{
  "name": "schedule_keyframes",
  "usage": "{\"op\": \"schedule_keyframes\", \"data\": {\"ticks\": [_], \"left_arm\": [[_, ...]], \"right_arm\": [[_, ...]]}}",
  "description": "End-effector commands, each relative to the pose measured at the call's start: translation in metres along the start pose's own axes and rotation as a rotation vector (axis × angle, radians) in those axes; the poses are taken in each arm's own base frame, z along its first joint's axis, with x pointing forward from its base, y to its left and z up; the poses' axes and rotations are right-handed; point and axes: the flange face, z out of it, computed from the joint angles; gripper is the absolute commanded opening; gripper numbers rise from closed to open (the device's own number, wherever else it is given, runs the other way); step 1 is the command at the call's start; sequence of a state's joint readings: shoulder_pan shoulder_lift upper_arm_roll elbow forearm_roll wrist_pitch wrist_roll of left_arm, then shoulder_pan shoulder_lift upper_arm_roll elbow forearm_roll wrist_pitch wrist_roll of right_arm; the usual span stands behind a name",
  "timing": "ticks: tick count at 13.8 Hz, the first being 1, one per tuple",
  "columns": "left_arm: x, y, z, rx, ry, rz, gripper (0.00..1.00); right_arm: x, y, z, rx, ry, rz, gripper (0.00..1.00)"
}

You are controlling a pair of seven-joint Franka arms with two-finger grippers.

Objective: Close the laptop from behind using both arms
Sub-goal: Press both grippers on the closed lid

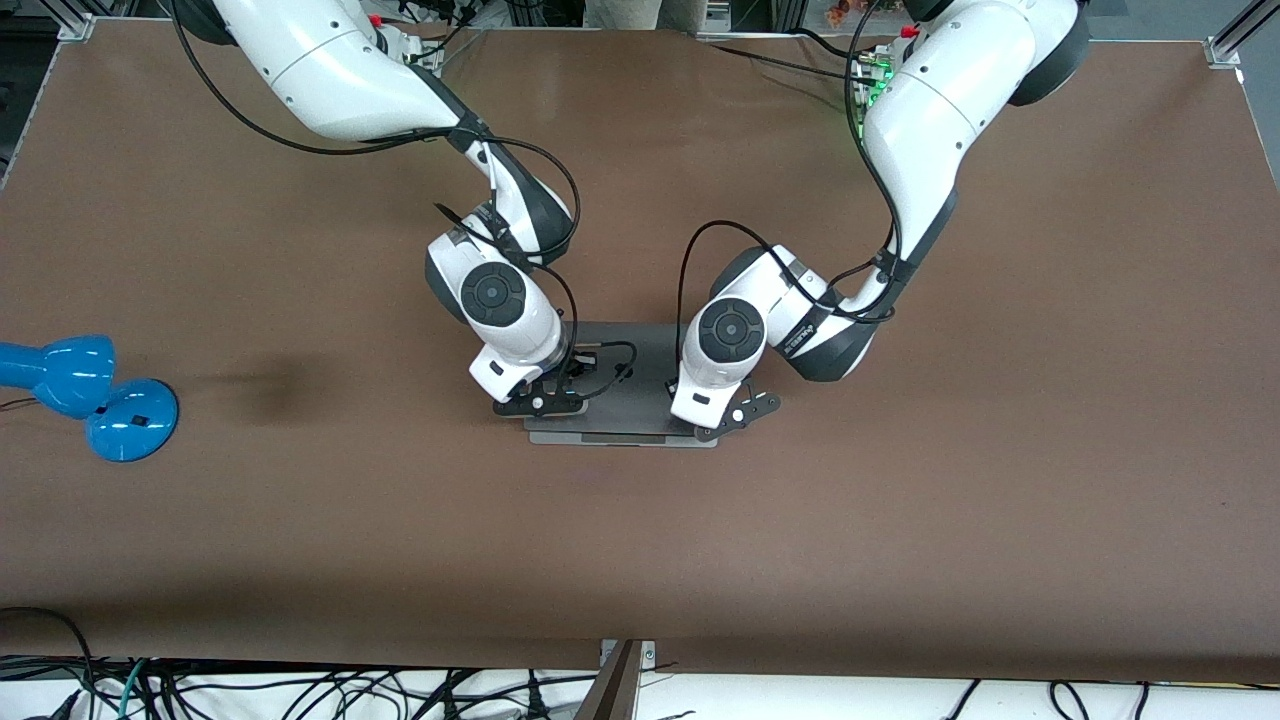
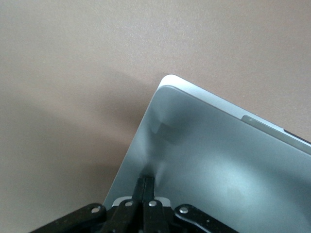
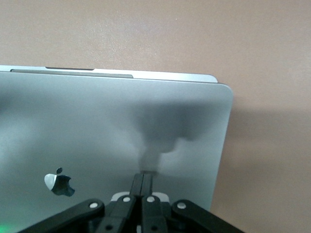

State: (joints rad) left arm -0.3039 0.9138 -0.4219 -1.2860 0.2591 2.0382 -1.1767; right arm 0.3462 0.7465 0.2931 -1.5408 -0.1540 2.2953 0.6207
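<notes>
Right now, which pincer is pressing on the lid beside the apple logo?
The right pincer: its shut tips touch the laptop lid near the logo. The left pincer, also shut, presses near a bare corner.

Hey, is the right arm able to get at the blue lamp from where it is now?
Probably, but not at once: the right gripper is shut, fingertips down on the laptop lid, like the left gripper. Bare table lies between it and the blue lamp.
</notes>
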Motion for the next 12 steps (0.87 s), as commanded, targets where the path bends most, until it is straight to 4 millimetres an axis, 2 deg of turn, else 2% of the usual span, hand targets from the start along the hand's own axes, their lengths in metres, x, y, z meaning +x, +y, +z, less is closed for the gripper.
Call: {"op": "schedule_keyframes", "data": {"ticks": [1, 5, 12], "left_arm": [[0.004, 0.009, 0.005, -0.006, 0.038, 0.005, 0.00], [0.008, 0.009, 0.010, -0.008, 0.034, -0.001, 0.00], [0.005, 0.015, 0.034, -0.007, 0.062, 0.006, 0.00]], "right_arm": [[0.002, 0.003, 0.013, -0.003, 0.030, -0.036, 0.00], [0.005, 0.006, 0.034, 0.001, 0.053, -0.047, 0.00], [0.003, 0.005, 0.045, 0.004, 0.056, -0.055, 0.00]]}}
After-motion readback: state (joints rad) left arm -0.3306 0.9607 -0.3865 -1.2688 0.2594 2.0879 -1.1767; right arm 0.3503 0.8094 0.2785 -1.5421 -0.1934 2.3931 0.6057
